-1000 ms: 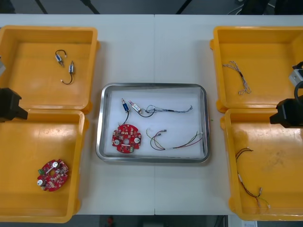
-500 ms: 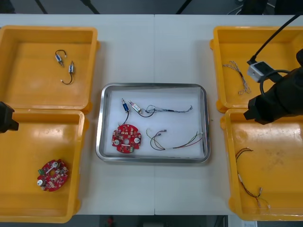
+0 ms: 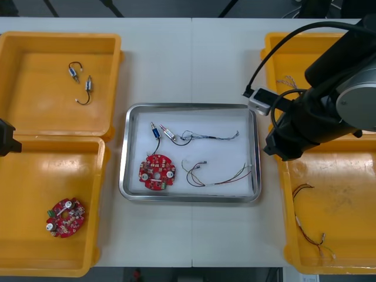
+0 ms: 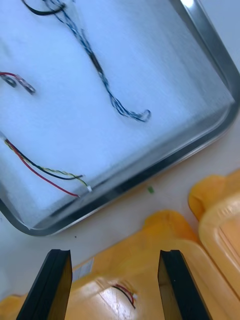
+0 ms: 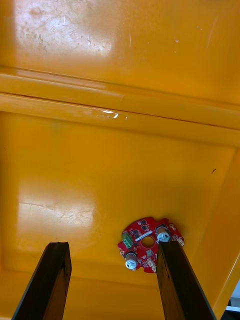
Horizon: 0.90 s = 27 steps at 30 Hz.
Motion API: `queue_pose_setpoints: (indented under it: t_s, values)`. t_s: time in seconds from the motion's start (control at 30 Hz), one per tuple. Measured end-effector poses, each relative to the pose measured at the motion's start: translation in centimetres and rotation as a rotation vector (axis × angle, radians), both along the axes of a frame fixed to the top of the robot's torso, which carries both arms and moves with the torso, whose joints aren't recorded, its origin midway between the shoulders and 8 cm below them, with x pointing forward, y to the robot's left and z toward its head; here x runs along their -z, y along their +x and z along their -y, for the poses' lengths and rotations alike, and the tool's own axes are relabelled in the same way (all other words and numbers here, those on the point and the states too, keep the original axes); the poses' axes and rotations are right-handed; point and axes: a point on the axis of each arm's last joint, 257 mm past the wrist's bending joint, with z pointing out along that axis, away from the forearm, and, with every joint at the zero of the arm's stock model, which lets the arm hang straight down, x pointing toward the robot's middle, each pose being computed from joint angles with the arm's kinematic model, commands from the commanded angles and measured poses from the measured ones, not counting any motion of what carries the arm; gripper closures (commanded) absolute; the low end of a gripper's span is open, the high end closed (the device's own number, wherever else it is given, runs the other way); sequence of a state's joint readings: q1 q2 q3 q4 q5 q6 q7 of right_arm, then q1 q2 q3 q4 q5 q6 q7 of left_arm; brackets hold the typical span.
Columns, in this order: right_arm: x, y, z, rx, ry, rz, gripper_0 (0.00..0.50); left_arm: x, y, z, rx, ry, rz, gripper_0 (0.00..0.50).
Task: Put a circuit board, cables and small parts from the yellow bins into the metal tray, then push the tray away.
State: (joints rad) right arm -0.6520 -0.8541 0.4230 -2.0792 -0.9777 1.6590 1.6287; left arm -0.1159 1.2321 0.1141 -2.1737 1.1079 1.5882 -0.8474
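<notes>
by shiny round-cornered tray (image 3: 124, 153), rt jaws apart; lt jaws apart over yellow bin (image 3: 35, 176)

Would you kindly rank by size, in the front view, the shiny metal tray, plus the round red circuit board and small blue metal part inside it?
1. shiny metal tray
2. round red circuit board
3. small blue metal part
Right gripper beside tray; left gripper parked at left.

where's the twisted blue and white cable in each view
front view: the blue and white cable lies in the metal tray's far half, right of the small metal parts.
right wrist view: on the tray's white floor, beyond the open right gripper.
left wrist view: the open left gripper faces a yellow bin instead.
shared landmark: the red and yellow cable ending at the tray's right rim.
</notes>
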Motion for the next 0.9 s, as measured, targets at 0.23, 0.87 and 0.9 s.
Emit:
queue_pose_setpoints:
  t_s: [0.23, 0.87, 0.9]
  values:
    - [1.3, -0.8, -4.3, -0.213, -0.071, 0.027, 0.0, 0.0, 0.1, -0.1, -0.002, 0.003, 0.003, 0.0]
    - [7.1, -3.0, -13.9, -0.458, -0.234, 0.02, 0.0, 0.0, 0.1, -0.1, -0.003, 0.003, 0.004, 0.0]
    - [7.3, -3.2, -14.2, -0.467, -0.238, 0.021, 0.0, 0.0, 0.1, -0.1, -0.003, 0.003, 0.004, 0.0]
